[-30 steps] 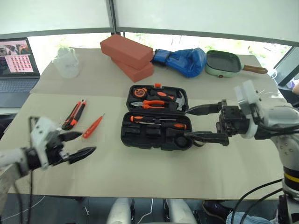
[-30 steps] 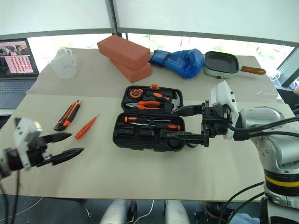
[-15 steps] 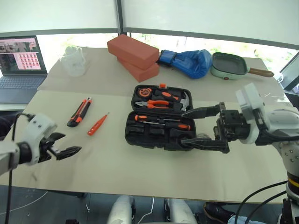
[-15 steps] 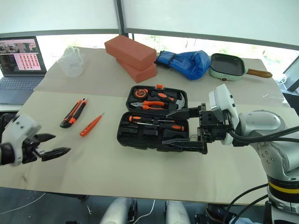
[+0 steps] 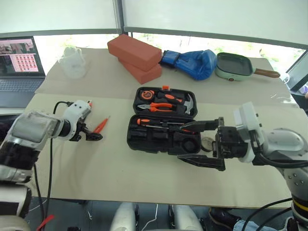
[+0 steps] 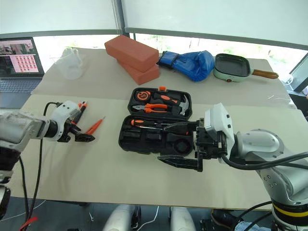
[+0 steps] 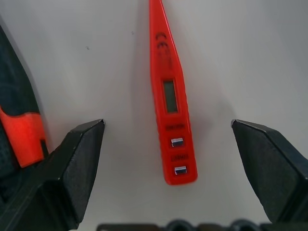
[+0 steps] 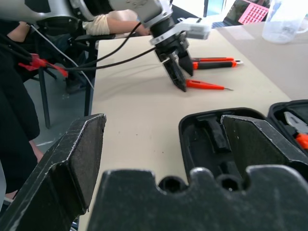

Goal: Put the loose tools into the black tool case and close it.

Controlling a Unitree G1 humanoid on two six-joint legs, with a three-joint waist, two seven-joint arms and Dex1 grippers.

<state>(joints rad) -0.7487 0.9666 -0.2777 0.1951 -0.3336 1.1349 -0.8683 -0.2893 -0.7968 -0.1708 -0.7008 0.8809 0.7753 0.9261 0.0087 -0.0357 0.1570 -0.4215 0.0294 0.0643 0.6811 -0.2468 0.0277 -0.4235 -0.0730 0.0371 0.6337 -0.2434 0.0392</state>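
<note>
Hovering the wide-open, empty left gripper (image 7: 168, 159) over the thin all-orange screwdriver (image 7: 168, 96), lying on the beige table (image 5: 144, 168) beside the open black moulded-plastic tool case (image 5: 161, 122). Holding the right gripper (image 5: 199, 143) wide, empty, near the case. Next, probably: lowering, closing squarely across its body.

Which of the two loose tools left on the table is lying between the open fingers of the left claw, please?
The thin all-orange screwdriver: it lies between the left claw's open fingers. The orange-and-black utility knife lies beside it, outside the fingers.

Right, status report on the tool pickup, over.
Left claw open, straddling orange screwdriver. Right claw open, empty, by open tool case. Utility knife alongside. Nothing blocking.
</note>
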